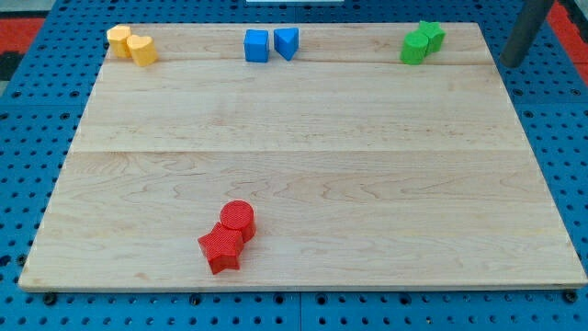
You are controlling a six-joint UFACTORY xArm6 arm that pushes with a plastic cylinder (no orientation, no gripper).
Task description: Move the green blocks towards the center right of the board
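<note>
Two green blocks touch each other at the board's top right: a green cylinder-like block and a green star-like block just behind it to the right. My dark rod comes down from the view's top right corner. My tip is off the board's right edge, to the right of the green blocks and apart from them.
Two yellow blocks sit at the top left. A blue cube and a blue triangular block sit at the top middle. A red cylinder and a red star-like block sit near the bottom edge, left of centre. A blue pegboard surrounds the wooden board.
</note>
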